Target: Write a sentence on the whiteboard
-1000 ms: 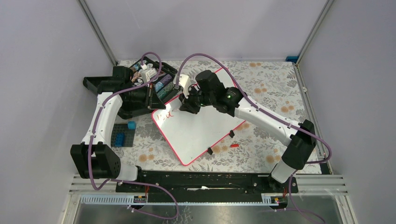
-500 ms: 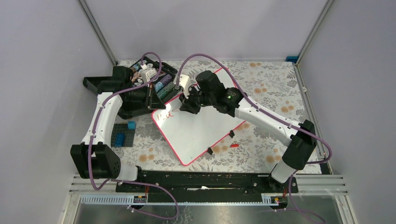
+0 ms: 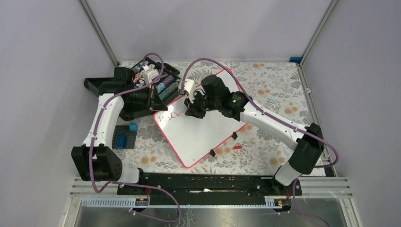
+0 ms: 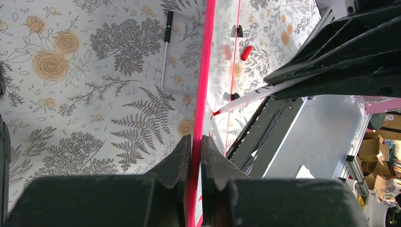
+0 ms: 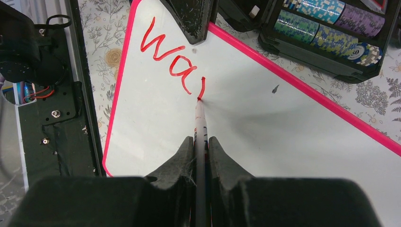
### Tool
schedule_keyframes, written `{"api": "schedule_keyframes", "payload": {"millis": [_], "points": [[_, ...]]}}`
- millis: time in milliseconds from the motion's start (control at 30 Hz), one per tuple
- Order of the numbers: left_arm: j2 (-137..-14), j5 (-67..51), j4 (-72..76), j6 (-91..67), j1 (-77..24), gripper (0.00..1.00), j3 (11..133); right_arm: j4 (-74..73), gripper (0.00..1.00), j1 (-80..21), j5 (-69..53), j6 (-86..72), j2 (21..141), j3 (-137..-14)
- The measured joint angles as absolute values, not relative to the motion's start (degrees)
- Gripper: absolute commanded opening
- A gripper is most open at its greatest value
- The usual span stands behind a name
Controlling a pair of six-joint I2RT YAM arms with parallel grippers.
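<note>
While the left gripper (image 4: 195,144) clamps the whiteboard's (image 5: 265,156) rim steady, the right gripper (image 5: 201,144) pinches the marker (image 5: 200,118), tip extending the sentence (image 5: 165,52).

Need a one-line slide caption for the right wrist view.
Right claw pinches a red marker, tip touching the whiteboard just after the red letters "Wa".

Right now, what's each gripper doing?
Left gripper: closed on the whiteboard, clamping its pink edge.
Right gripper: closed on the marker, tip on the whiteboard.
</note>
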State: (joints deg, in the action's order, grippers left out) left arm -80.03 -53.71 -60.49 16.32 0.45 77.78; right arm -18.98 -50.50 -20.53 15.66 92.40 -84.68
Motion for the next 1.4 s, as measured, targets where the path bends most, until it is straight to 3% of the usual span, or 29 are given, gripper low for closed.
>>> {"api": "schedule_keyframes", "payload": {"millis": [1400], "points": [[-79.02, -52.64, -60.36, 16.53, -1.30, 0.00, 77.78, -21.54, 0.00, -47.18, -24.53, 14.33, 92.40, -88.23]]}}
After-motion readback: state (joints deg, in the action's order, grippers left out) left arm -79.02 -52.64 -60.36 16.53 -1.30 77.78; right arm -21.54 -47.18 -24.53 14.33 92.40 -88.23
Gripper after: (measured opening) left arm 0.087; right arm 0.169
